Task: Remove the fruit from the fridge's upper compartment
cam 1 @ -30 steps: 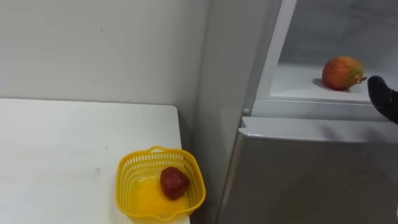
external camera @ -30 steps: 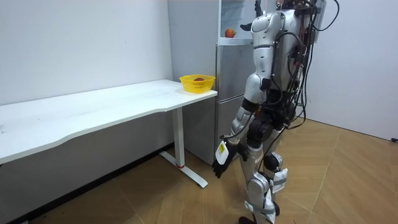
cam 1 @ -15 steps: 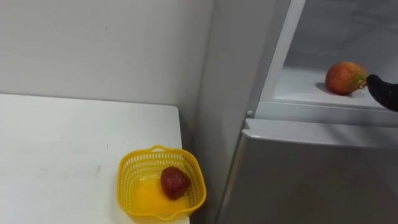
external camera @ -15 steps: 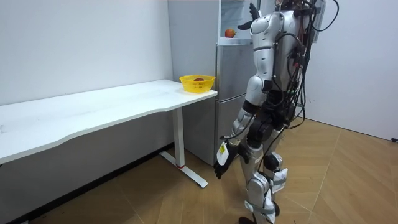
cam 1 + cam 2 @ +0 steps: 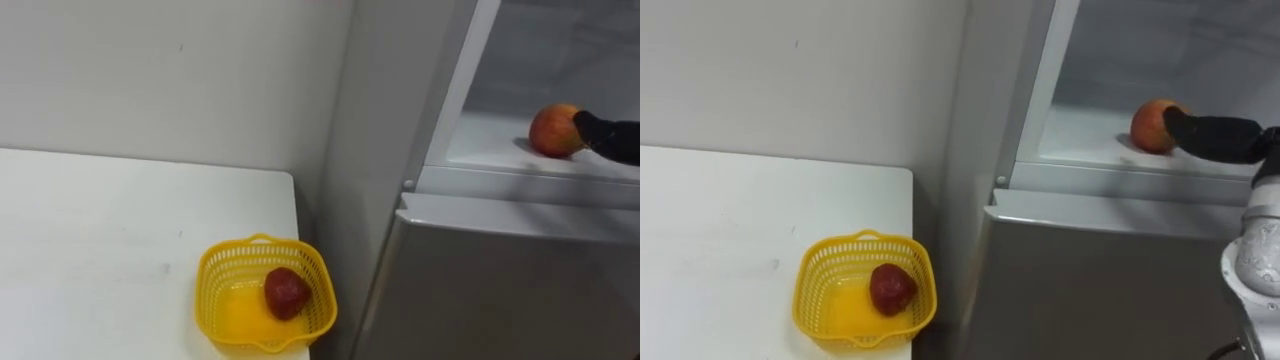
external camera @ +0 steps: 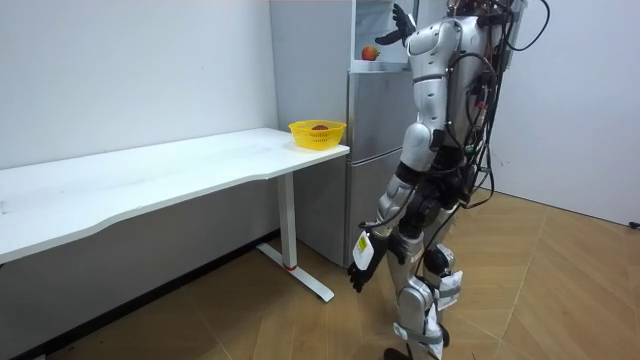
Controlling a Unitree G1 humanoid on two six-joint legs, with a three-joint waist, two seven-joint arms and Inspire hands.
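A red-and-yellow round fruit (image 5: pixel 553 131) lies on the white shelf (image 5: pixel 490 153) of the open upper fridge compartment. My right hand (image 5: pixel 1215 136) comes in from the right at shelf height, open, its dark straight fingers touching the fruit's right side without curling round it. In the room view I stand facing the fridge with that hand (image 6: pixel 399 22) raised beside the fruit (image 6: pixel 370 52). My left hand (image 6: pixel 356 277) hangs low at my side, fingers relaxed and holding nothing.
Left of the fridge, a yellow basket (image 5: pixel 215 265) holding a dark red fruit (image 5: pixel 286 293) sits on the near right corner of a white table (image 5: pixel 100 250). The lower fridge door (image 5: pixel 500 280) is closed below the shelf. A white wall runs behind.
My right hand has moved left along the shelf, from just short of the fruit to touching it. The eye view has shifted slightly; basket and fruit stay put.
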